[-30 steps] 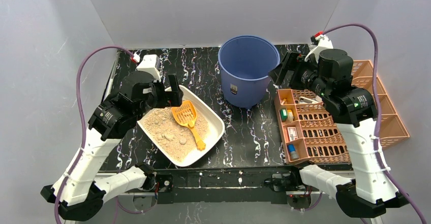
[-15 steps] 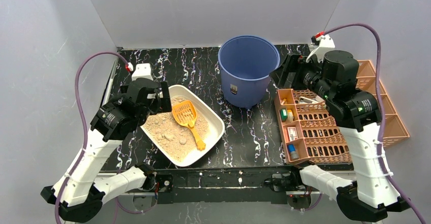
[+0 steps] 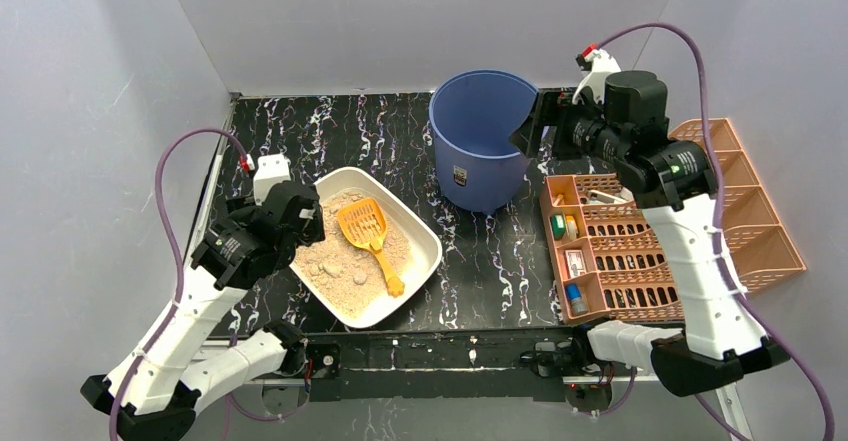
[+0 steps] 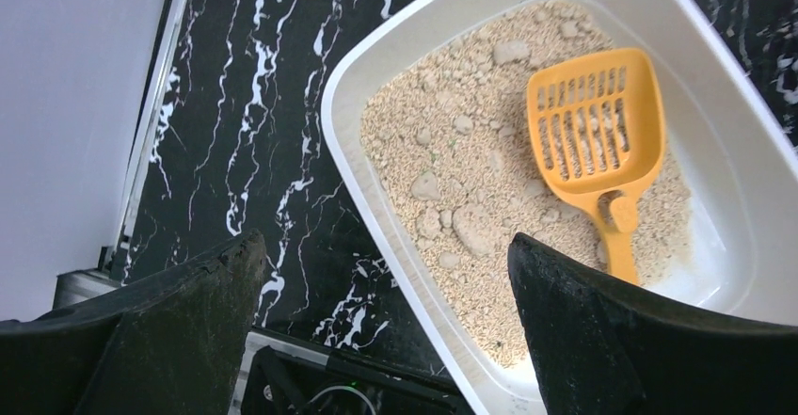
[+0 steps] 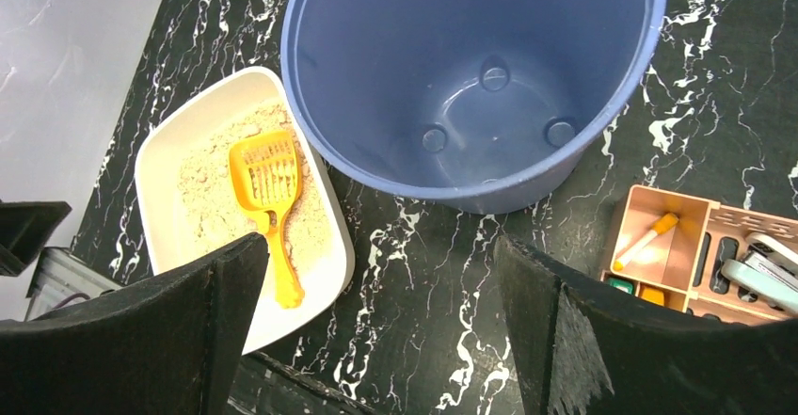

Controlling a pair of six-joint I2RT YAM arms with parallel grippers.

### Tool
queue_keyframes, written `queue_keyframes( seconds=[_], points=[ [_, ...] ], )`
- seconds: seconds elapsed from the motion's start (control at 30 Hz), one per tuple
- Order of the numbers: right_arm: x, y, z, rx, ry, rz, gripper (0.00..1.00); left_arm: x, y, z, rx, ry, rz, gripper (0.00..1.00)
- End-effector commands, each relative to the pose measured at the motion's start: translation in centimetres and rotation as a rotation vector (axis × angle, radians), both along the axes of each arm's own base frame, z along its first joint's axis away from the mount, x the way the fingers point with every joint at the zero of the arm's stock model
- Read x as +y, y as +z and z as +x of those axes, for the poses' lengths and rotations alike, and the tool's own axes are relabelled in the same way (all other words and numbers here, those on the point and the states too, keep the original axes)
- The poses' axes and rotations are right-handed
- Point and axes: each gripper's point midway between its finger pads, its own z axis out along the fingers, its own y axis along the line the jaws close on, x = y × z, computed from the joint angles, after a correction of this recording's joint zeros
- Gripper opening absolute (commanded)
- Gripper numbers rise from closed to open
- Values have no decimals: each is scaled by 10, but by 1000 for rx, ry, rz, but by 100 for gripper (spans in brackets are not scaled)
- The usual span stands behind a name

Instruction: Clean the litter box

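1. Left gripper (image 4: 386, 250) is hovering over the litter box (image 4: 350, 166), which is sitting left of the bucket (image 3: 480, 176); jaws gaping wide, nothing held.
2. Right gripper (image 5: 378, 244) is hanging above the bucket, equally wide and empty.
3. Scoop (image 4: 595, 119) is lying on the litter; best be going for its handle, squarely.

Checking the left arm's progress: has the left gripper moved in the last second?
Yes. The left gripper has drawn back leftward and toward the arm bases, from above the litter box's far corner to its left rim.
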Motion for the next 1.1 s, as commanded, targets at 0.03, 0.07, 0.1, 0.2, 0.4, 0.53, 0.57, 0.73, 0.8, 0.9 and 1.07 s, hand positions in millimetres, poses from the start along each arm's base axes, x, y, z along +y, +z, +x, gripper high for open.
queue_keyframes(
  seconds=[0.03,0.07,0.1,0.2,0.4,0.53,0.57,0.73,0.8,0.9,1.07],
  points=[
    [16,14,9,-30,64,5,98,10,-24,-11,21,97,-23,98],
    [21,12,11,-20,77,-3,98,9,-29,-13,32,99,-31,98],
    [26,11,14,-13,86,-12,98,9,-33,-15,44,103,-35,98],
    [41,7,23,-6,102,-62,98,9,-40,-19,64,118,-48,98],
    [71,-7,41,10,113,-170,98,5,-42,-26,127,169,-80,98],
    [92,-18,51,32,144,-206,98,-8,-60,-36,196,193,-166,98],
    [96,-20,54,34,147,-210,98,-10,-65,-40,209,205,-185,98],
    [110,-31,62,43,168,-236,98,-11,-90,-55,247,299,-261,97],
    [114,-37,65,55,177,-243,98,-9,-101,-62,266,350,-275,97],
    [118,-45,69,69,180,-252,98,-14,-122,-69,305,385,-317,96],
    [124,-53,72,84,196,-254,98,-27,-147,-70,311,410,-409,90]
  ],
)
